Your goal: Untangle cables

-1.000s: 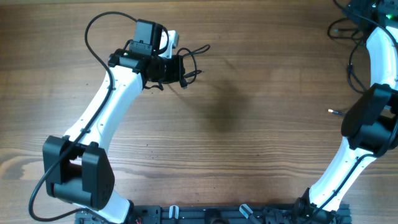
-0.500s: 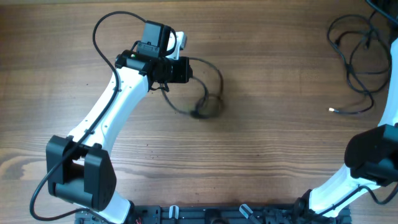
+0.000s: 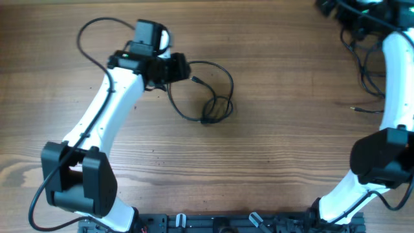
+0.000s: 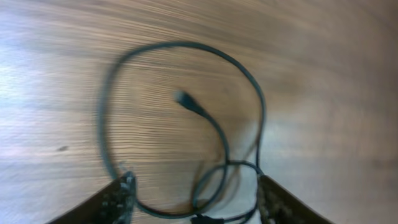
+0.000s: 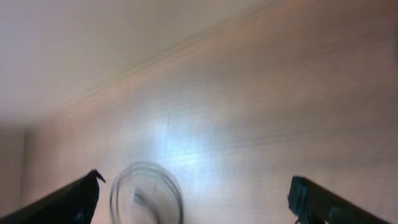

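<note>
Spread wide on both sides: left gripper [image 4: 194, 180] empty above a looped cable [image 3: 208, 118] lying flat on the table [image 3: 278, 162] left of centre, right gripper [image 5: 194, 180] at the far right corner near more cables [image 3: 352, 32].

A brown wooden tabletop with long horizontal grain [image 3: 272, 162] fills the overhead view from edge to edge, evenly lit, with only faint soft shadows. In the blurred right wrist view the wood looks paler, carries a bright patch of glare [image 5: 180, 146], and meets a plain pale surface [image 5: 81, 43] beyond its far edge.
</note>
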Robot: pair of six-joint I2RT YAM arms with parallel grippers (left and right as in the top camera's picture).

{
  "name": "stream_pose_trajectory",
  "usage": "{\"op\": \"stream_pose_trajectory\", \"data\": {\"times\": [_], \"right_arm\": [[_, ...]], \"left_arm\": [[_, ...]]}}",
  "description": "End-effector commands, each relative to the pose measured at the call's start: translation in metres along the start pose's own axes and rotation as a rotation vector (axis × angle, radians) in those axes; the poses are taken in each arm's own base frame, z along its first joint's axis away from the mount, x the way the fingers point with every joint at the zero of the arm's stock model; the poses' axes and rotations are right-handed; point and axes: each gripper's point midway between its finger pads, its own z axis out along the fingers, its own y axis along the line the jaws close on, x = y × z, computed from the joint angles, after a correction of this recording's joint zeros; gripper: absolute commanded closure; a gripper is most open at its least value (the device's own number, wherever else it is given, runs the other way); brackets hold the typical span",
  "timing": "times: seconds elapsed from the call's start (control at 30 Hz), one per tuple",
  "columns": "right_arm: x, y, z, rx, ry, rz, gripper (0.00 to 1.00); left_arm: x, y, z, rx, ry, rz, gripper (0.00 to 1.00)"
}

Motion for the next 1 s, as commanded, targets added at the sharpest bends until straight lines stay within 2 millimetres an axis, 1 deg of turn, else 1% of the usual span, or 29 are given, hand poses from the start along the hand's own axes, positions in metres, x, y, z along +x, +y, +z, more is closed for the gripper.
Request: {"op": "stream_pose_trajectory", "data": {"times": [0.0,0.13,0.2,0.27,0.33,0.4,0.43,0.5,0.53,0.57,0.63,0.8,0.87,0.97], "right_arm": [[0.041,0.039,0.021,-0.031,0.130,-0.123,0.01],[0.080,0.057,0.031,0.044,0.236,-0.175,0.00],[0.098,0.064,0.034,0.084,0.281,-0.214,0.01],[0.115,0.073,0.037,0.113,0.317,-0.261,0.05],[0.130,0.084,0.038,0.103,0.357,-0.315,0.12],[0.148,0.098,0.041,0.088,0.401,-0.373,0.23],[0.157,0.103,0.044,0.081,0.425,-0.400,0.33],[0.177,0.110,0.052,0.079,0.485,-0.437,0.41],[0.186,0.111,0.057,0.083,0.512,-0.444,0.45],[0.195,0.111,0.062,0.088,0.543,-0.451,0.52],[0.210,0.111,0.075,0.099,0.594,-0.459,0.60],[0.244,0.103,0.108,0.135,0.707,-0.462,0.66],[0.253,0.098,0.120,0.142,0.735,-0.471,0.66],[0.259,0.092,0.140,0.093,0.760,-0.605,0.66]], "left_arm": [[-0.016,0.040,-0.015,-0.074,-0.047,-0.182,0.28],[-0.020,0.067,-0.022,-0.110,-0.047,-0.246,0.20],[-0.018,0.076,-0.024,-0.124,-0.037,-0.266,0.17],[-0.015,0.078,-0.023,-0.131,-0.024,-0.265,0.16],[-0.013,0.079,-0.022,-0.135,-0.015,-0.268,0.16],[-0.012,0.080,-0.020,-0.138,-0.007,-0.271,0.17],[-0.011,0.081,-0.018,-0.141,-0.002,-0.272,0.17],[-0.010,0.082,-0.015,-0.143,0.004,-0.274,0.17],[-0.010,0.083,-0.014,-0.144,0.007,-0.274,0.17],[-0.010,0.083,-0.014,-0.145,0.009,-0.275,0.17],[-0.008,0.083,-0.013,-0.147,0.014,-0.275,0.17],[-0.008,0.083,-0.013,-0.147,0.016,-0.274,0.17],[-0.008,0.083,-0.013,-0.147,0.016,-0.275,0.17],[-0.008,0.083,-0.013,-0.147,0.016,-0.274,0.16]]}}
